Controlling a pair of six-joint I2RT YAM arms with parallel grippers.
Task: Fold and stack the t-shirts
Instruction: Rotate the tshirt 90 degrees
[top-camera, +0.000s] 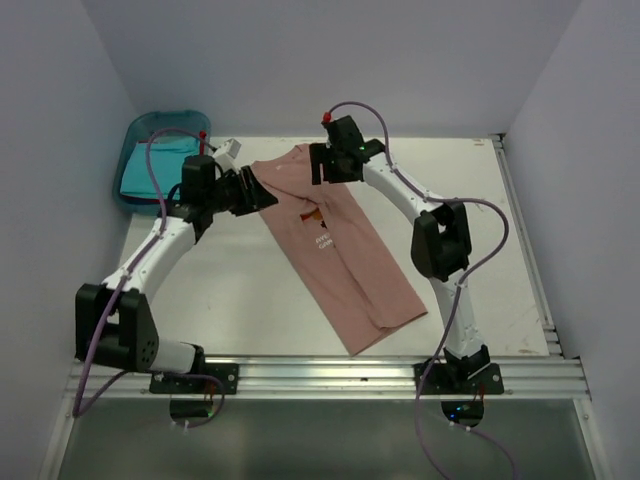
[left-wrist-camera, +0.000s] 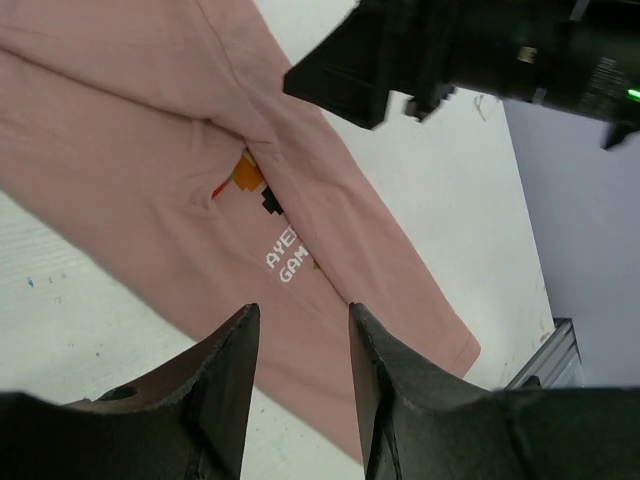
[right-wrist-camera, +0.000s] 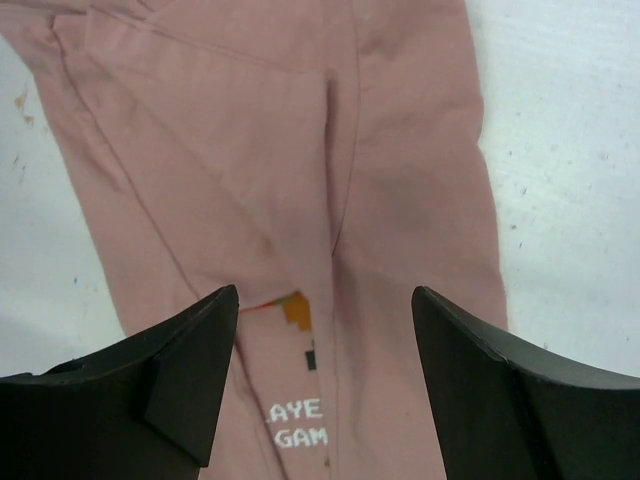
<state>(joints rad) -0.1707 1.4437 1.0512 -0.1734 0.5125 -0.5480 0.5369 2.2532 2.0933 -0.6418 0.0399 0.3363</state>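
left gripper (left-wrist-camera: 300, 372) and right gripper (right-wrist-camera: 325, 375) hang open and empty above the pink tee (top-camera: 345, 255), which lies on the table (top-camera: 230, 290) with its sides folded in. cross-fold and stacking look undone. turquoise tee (top-camera: 152, 172) sits in the bin (top-camera: 140, 125).

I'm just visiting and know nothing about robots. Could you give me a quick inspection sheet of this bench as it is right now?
Surface: white table, a few small specks.
Job's things: pink t-shirt folded into a long strip, lying diagonally, chest print partly covered; turquoise t-shirt in the bin; no red one seen.
Clutter: blue bin at the far left corner.
Claws: left claw open, over the pink t-shirt; right claw open wide, over its upper part.
Cables: purple cables loop along both arms.
Surroundings: pale walls on three sides; metal rail along the near edge.
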